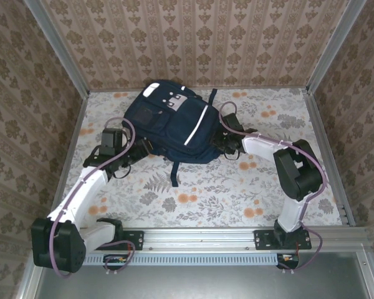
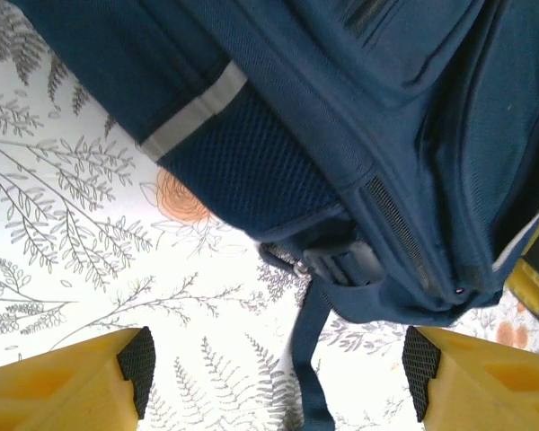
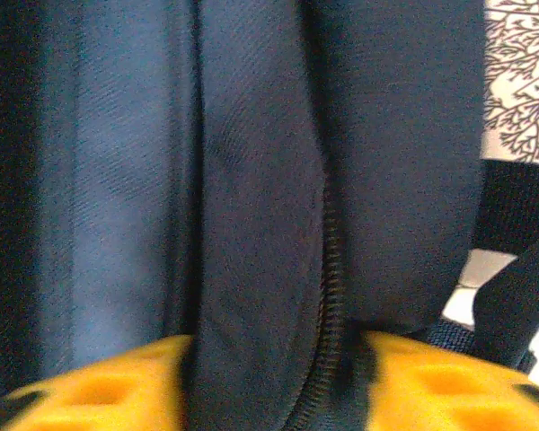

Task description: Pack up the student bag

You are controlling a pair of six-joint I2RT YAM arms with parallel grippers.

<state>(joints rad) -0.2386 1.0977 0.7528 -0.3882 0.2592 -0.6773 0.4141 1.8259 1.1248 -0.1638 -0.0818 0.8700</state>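
From the overhead camera I see the student bag [image 1: 174, 124] lying flat on the flowered surface [image 1: 237, 193], toward the far middle and close to the back wall, front pocket facing up. A dark strap [image 1: 173, 174] trails off its near edge toward me. My left arm [image 1: 87, 187] reaches in to the bag's near left corner, and my right arm [image 1: 293, 168] bends in against the bag's right side. On the left wrist camera the left jaws stand released and wide apart, the black pads [image 2: 136, 359] at the bottom corners with bare surface and the hanging strap [image 2: 310, 377] between them, touching neither. Just beyond them sits the corner of the bag [image 2: 386, 135], with its mesh side pocket [image 2: 251, 166], a white reflective stripe [image 2: 193, 112] and a plastic buckle [image 2: 341, 265] where the strap joins. On the right wrist camera the right jaws are closing on the bag: a fold of navy fabric [image 3: 251, 180] runs down between the two yellow fingers [image 3: 99, 391] and fills the gap, with a zipper [image 3: 332, 269] running along the fold's right edge. The view is close and a little blurred, so I cannot make out which part of the bag that fold belongs to.
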